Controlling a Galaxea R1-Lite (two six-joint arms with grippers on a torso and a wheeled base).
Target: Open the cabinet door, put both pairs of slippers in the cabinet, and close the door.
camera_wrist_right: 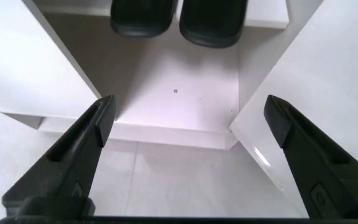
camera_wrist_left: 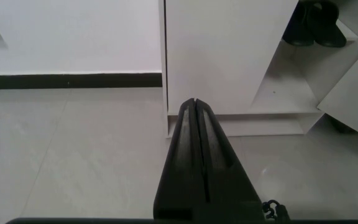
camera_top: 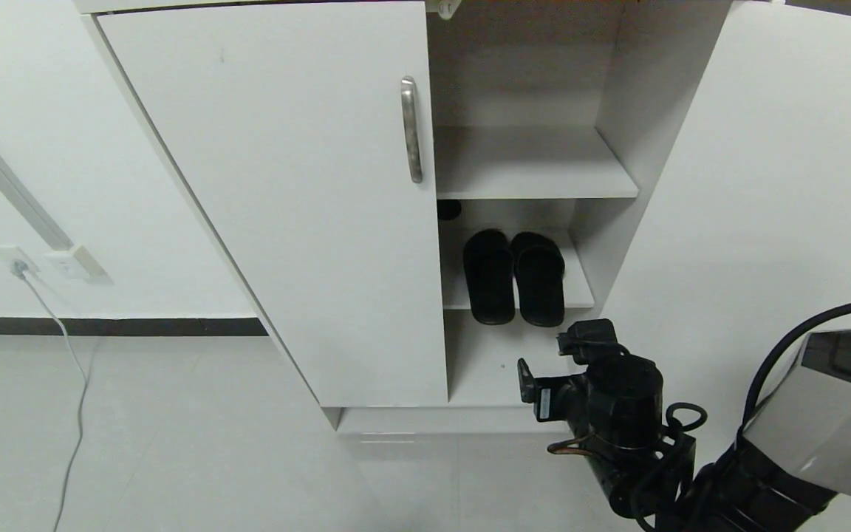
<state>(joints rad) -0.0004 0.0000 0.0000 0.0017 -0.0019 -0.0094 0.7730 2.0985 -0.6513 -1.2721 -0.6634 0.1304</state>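
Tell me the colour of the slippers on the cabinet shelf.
The slippers are plain black, with no pattern; the head view shows them best.

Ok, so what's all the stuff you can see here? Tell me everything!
cabinet: one, white, against the wall
closed door: one, white, cabinet's left half
handle: one, silver, upright on the closed door
open door: one, white, swung out on the right
shelves: two, white, inside the open half
slippers: one pair, black, side by side on the lower shelf
dark thing: one, black, beside the closed door's edge, unclear what
wall boxes: two, white, low on the left wall
cable: one, pale, from a wall box to the floor
strip: one, black, along the wall's foot
floor: one, pale grey, tiled
left fingers: two, black, pressed together, above the floor
right fingers: two, black, wide apart, before the bottom compartment
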